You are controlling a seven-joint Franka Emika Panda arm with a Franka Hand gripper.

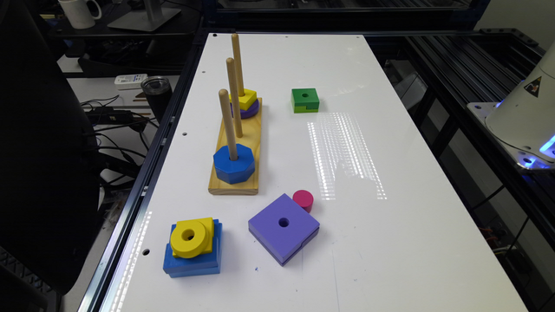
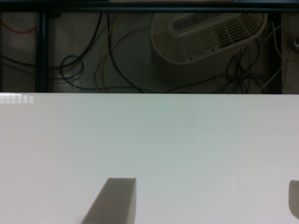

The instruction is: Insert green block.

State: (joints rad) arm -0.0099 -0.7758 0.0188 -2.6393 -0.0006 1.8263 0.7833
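The green block (image 1: 305,100) lies flat on the white table (image 1: 390,242), its round hole facing up, toward the far end and to the exterior view's right of the wooden peg base (image 1: 236,173). Three upright pegs stand on that base. The near peg (image 1: 227,123) carries a blue octagon block (image 1: 233,163), the middle peg (image 1: 234,97) is bare, and the far peg (image 1: 237,65) holds a yellow square over a purple disc (image 1: 245,104). In the wrist view my gripper (image 2: 205,203) is open, its fingers (image 2: 117,200) spread wide over bare white table, with nothing between them.
A big purple square block (image 1: 284,227) and a pink cylinder (image 1: 303,199) lie near the front. A yellow ring sits on a blue square block (image 1: 192,249) at front left. The robot base (image 1: 524,112) stands off the table's right edge. Cables (image 2: 93,65) hang beyond the table edge.
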